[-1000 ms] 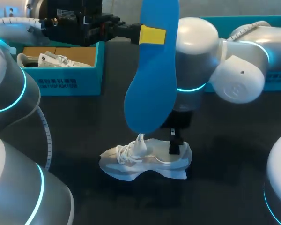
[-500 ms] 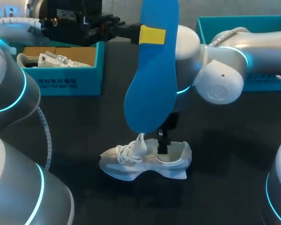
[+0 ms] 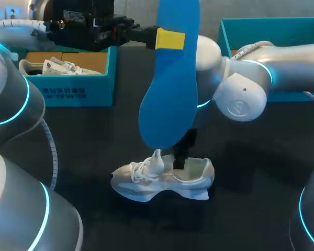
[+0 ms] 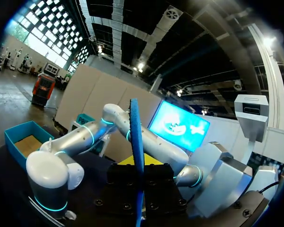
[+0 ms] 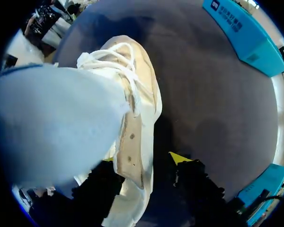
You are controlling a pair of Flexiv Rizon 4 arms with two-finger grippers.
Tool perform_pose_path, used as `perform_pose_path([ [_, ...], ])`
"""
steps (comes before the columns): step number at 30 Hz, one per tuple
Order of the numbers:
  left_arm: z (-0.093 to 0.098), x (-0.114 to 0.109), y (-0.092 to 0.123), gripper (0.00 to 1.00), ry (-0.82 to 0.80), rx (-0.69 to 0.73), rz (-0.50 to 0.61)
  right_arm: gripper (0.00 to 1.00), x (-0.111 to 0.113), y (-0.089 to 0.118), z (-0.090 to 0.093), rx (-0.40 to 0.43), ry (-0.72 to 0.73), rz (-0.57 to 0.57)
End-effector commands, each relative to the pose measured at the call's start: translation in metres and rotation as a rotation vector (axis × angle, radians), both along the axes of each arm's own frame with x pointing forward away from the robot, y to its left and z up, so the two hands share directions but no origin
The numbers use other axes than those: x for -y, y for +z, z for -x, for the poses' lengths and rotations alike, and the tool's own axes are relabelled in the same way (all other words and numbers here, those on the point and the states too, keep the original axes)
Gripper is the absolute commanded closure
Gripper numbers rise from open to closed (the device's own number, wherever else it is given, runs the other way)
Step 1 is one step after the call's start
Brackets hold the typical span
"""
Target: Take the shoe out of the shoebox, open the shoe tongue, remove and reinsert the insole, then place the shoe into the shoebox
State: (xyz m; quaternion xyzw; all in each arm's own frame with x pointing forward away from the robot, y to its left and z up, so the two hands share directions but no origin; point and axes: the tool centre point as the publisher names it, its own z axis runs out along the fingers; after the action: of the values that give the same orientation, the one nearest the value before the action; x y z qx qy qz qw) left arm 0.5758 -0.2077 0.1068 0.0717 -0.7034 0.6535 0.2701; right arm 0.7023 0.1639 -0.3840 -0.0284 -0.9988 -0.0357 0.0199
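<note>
The insole is out and its return is, by my judgement, the step in hand. The long flat blue foam insole [image 3: 170, 89] hangs upright, pinched around its middle by the left gripper [image 3: 170, 39], with its rounded lower end high above the shoe. The white low-cut lace-up sneaker [image 3: 162, 180] lies on the dark table [image 3: 94, 136] at six o'clock of the middle, toe pointing to nine o'clock and apparently empty inside. The right gripper [image 3: 180, 157] stands down at the shoe's opening; it does not yet clamp the collar. Next, the right gripper must close on the shoe at its opening while the insole stays held up. The open teal cardboard shoebox [image 3: 76, 89] waits at ten o'clock.
</note>
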Motion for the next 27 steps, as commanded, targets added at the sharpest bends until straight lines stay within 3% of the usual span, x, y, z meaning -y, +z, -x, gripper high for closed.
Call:
perform_pose_path([
  [1, 0.0, 0.001, 0.0, 1.0, -0.001, 0.0, -0.003, 0.89, -0.002, -0.006, 0.001, -0.006, -0.001, 0.003],
  [2, 0.0, 0.001, 0.0, 1.0, -0.001, 0.0, -0.003, 1.0, -0.002, -0.006, 0.002, -0.008, -0.001, 0.004],
  [15, 0.0, 0.001, 0.0, 1.0, -0.001, 0.0, -0.003, 1.0, 0.002, 0.002, 0.009, -0.034, -0.045, 0.031],
  [27, 0.0, 0.001, 0.0, 1.0, -0.001, 0.0, -0.003, 1.0, 0.007, 0.037, 0.019, -0.047, -0.328, 0.023],
])
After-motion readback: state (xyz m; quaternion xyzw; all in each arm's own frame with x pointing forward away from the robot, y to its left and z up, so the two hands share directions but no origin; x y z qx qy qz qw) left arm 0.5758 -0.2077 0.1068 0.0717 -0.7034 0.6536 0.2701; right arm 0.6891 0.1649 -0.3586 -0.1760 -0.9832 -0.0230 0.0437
